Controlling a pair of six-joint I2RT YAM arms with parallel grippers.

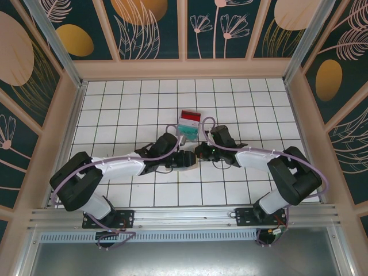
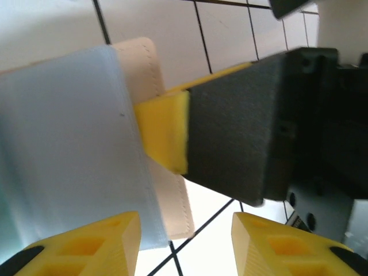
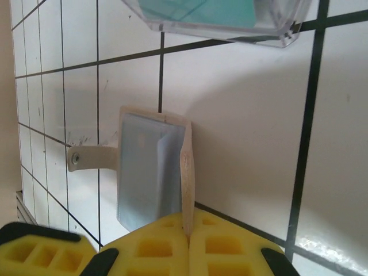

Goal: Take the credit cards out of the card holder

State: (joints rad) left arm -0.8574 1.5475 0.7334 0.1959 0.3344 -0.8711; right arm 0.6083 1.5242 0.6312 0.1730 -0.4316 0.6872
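Note:
The card holder (image 3: 148,178) stands open on the tiled floor, its grey-blue inner panel facing left with a tan strap sticking out. My right gripper (image 3: 188,236) is shut on the holder's tan outer flap (image 3: 187,172), holding it on edge. In the left wrist view the same holder (image 2: 63,144) fills the left side, and the right gripper's yellow fingertip (image 2: 164,129) pinches the tan flap. My left gripper (image 2: 184,247) is open just below the holder's lower corner, with nothing between its fingers. A red credit card (image 1: 190,115) and a teal one (image 1: 187,130) lie behind both grippers.
A clear plastic box (image 3: 282,29) holds the teal card (image 3: 201,8), about one tile beyond the holder. Both arms meet at the middle of the white tiled floor (image 1: 126,103). Wooden walls enclose the floor on three sides.

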